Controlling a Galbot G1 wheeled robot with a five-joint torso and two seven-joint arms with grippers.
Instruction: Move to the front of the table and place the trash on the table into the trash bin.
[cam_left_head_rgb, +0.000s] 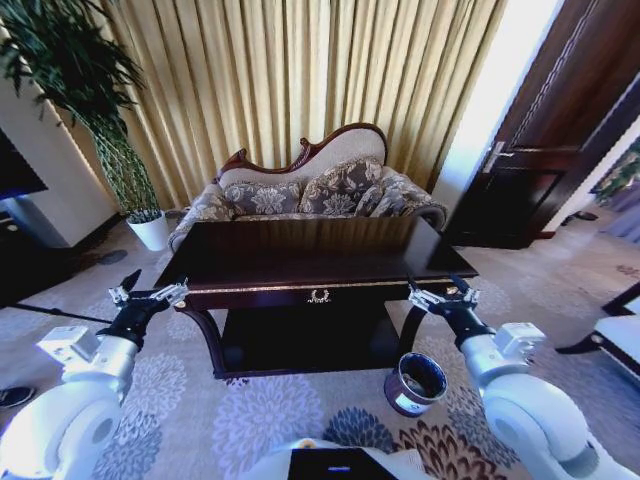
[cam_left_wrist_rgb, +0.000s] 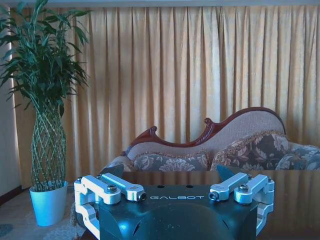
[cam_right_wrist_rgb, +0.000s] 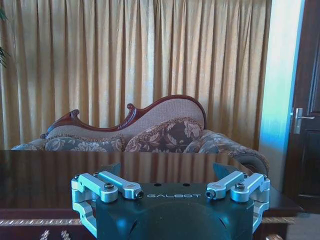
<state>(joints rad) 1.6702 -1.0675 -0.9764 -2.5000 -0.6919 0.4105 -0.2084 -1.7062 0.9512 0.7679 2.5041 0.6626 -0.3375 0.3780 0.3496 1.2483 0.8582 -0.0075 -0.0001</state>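
Observation:
The dark glossy table (cam_left_head_rgb: 300, 255) with gold trim stands straight ahead, its top reflecting the curtains. The trash is out of view. The trash bin (cam_left_head_rgb: 415, 383), round and dark with a shiny rim, sits on the carpet by the table's front right leg. My left gripper (cam_left_head_rgb: 150, 290) hovers open at the table's front left corner. My right gripper (cam_left_head_rgb: 443, 292) hovers open at the front right corner, high above the bin. Both hold nothing. The wrist views show the left gripper (cam_left_wrist_rgb: 170, 172) and the right gripper (cam_right_wrist_rgb: 167, 170) spread wide over the table top (cam_right_wrist_rgb: 50, 175).
A floral sofa (cam_left_head_rgb: 310, 190) stands behind the table, in front of gold curtains. A tall plant in a white pot (cam_left_head_rgb: 150, 232) is at the back left, and a dark door (cam_left_head_rgb: 560, 130) at the right. A chair (cam_left_head_rgb: 615, 335) juts in at the right edge.

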